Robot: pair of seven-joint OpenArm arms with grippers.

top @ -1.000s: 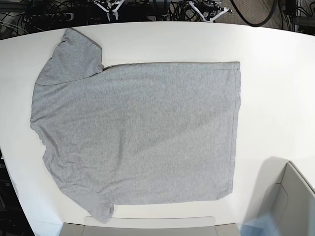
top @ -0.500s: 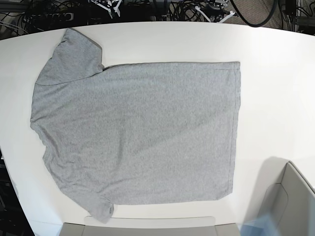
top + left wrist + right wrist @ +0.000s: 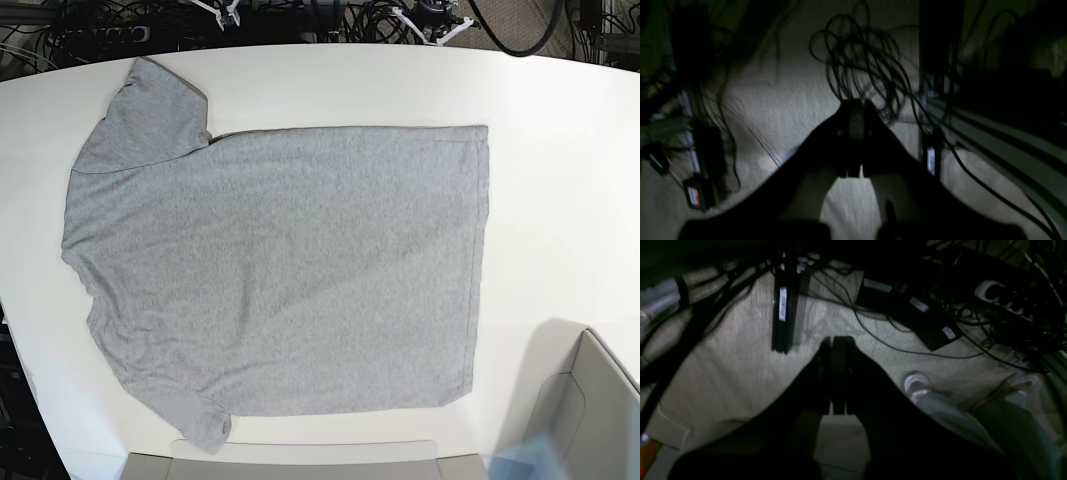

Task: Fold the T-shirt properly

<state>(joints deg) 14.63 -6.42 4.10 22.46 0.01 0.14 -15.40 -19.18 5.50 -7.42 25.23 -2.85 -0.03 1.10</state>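
**Both claws clenched and pulled back, shirt flat and unfolded**

The left claw point(image 3: 853, 140) and right claw point(image 3: 838, 373) are clenched on nothing, pointing at the floor point(image 3: 780, 110) and its cables point(image 3: 860, 66) behind the counter point(image 3: 560, 200). Over the last second the arm parts at the counter's far edge shifted only slightly in the base view. The T-shirt point(image 3: 280, 270) has not moved: spread plain side up, sleeves left, hem right. No fold looks started.
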